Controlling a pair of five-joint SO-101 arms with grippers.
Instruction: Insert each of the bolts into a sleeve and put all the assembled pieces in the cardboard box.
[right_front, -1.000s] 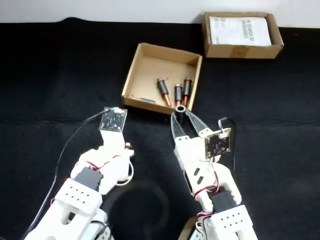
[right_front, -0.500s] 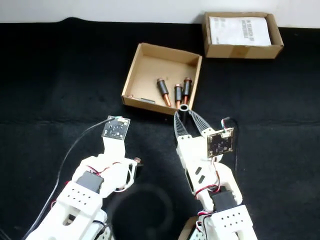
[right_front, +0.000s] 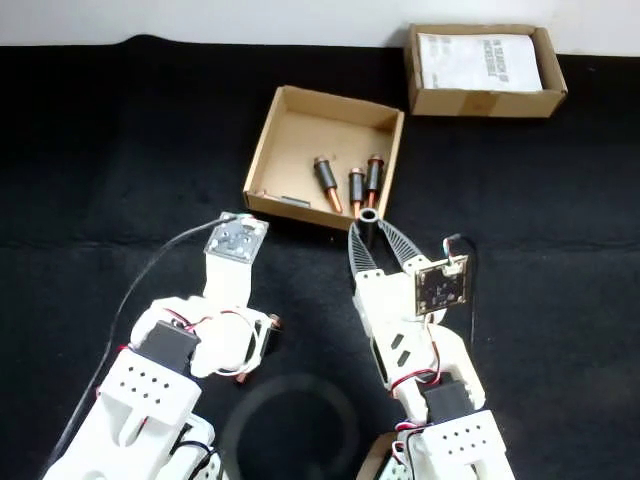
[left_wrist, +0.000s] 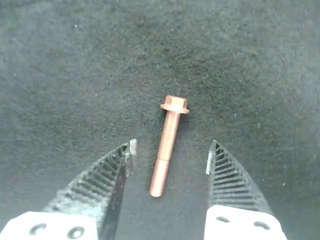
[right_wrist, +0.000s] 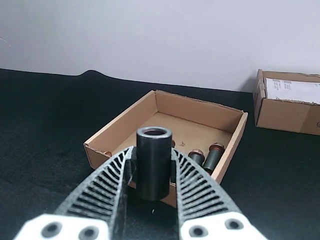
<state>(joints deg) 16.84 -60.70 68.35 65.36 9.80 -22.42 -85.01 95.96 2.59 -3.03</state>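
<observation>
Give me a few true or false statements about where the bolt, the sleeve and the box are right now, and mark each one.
1. The left end effector is open, and the copper hex-head bolt lies on the black cloth between its fingers. True.
2. The right end effector is empty. False: it is shut on a dark cylindrical sleeve, held upright.
3. The open brown cardboard box holds three assembled pieces. True.
4. The bolt already sits inside the sleeve. False: the bolt lies on the cloth, and the sleeve's open top looks empty.
</observation>
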